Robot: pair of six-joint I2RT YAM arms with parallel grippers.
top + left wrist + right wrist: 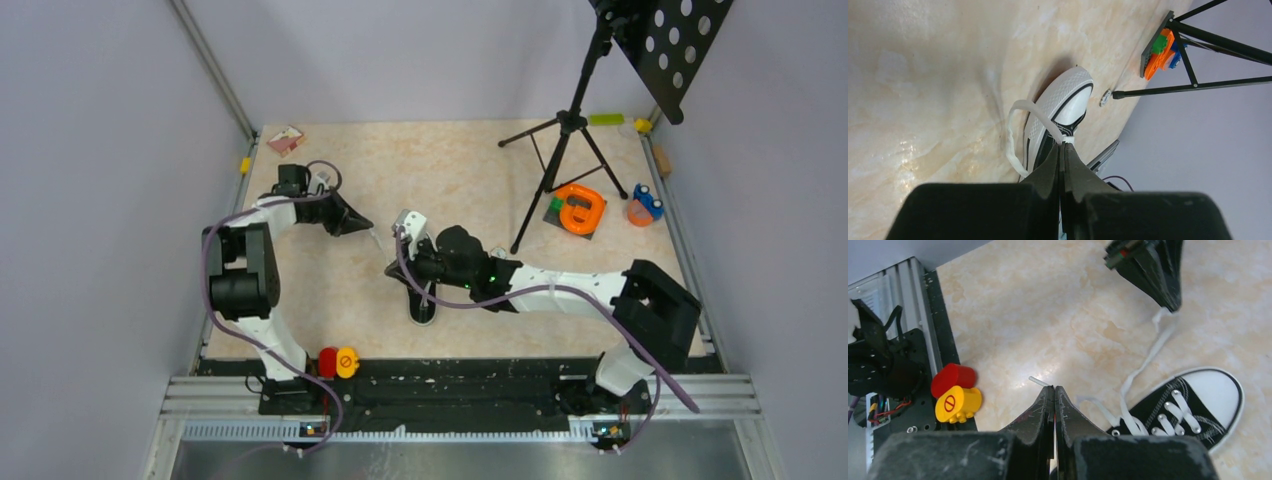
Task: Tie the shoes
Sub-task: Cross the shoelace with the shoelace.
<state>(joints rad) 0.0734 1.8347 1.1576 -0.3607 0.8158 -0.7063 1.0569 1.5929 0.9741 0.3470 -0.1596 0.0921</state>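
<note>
Shoe: seen from above, it lay on the table near the front edge, partly under your right arm. Nothing pinned it, so a hard pull on either lace could have dragged it.
Left arm: its elbow was folded and its forearm reached toward 3 o'clock, with the left gripper low, at 10 o'clock of the shoe.
Lace: in the left wrist view, your left gripper was clamped on it, with the toe cap beyond at 12 o'clock. A slack loop bulged toward 9 o'clock and could have snagged or collapsed.
Right gripper: in the right wrist view, it was pinched shut with only the lace end showing at its tips. So thin a bite could have slipped free.
Left gripper, same view: it sat at 1 o'clock, with its lace trailing down to the shoe at 4 o'clock.
</note>
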